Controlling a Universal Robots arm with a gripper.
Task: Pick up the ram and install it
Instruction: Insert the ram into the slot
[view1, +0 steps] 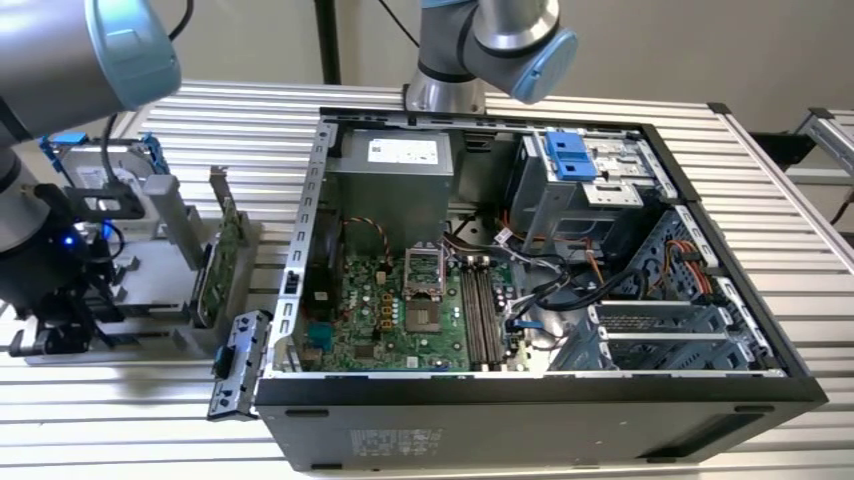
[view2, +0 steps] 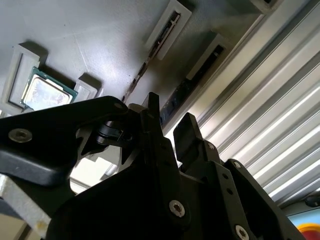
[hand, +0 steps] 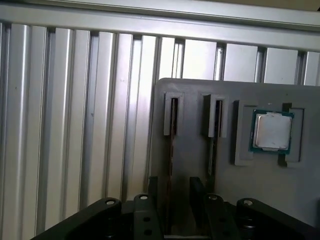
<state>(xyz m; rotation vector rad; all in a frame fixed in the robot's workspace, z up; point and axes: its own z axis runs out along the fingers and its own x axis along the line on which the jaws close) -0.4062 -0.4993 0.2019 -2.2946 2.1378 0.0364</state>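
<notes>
The table (hand: 75, 125) is ribbed bright metal, the tray (hand: 194, 150) matt grey plastic, the gripper (hand: 175, 186) matt black, the processor (hand: 272, 131) lid dull metal.

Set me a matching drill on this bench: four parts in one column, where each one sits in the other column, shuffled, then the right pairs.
Parts
1. ram
2. processor chip
3. green card
4. computer case

Places
A. lying flat in a square recess of the grey tray
B. open on the slatted table, motherboard showing
C. on edge in a tray slot, between the fingers of the hand
D. standing upright beside the case, toward the exterior view's left

Pairs: 1-C, 2-A, 3-D, 4-B
</notes>
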